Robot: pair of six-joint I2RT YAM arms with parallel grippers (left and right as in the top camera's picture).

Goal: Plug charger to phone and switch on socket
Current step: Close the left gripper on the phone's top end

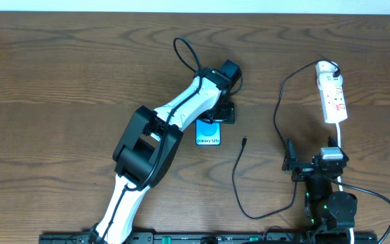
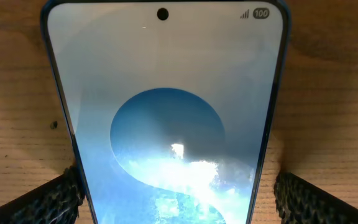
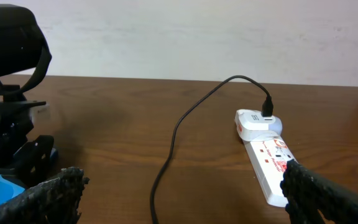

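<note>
The phone (image 1: 208, 133) lies flat mid-table, its blue screen (image 2: 166, 124) facing up. My left gripper (image 1: 223, 112) stands open over the phone's far end. Its fingers (image 2: 48, 200) straddle the phone's sides, and a strip of wood shows beside the right one. The charger (image 1: 236, 177) is a thin black cable running from the socket (image 1: 333, 95) in a loop across the table. Its free plug (image 1: 244, 141) rests just right of the phone. My right gripper (image 1: 311, 161) stands open near the front, with the cable (image 3: 166, 165) ahead of it and the socket (image 3: 267, 157) beside its right finger (image 3: 328, 199).
A thick white cord (image 1: 371, 196) runs from the socket's near end past the right arm's base. The left arm (image 1: 161, 129) lies diagonally across the table's middle. In the right wrist view its black wrist (image 3: 11, 93) fills the left side.
</note>
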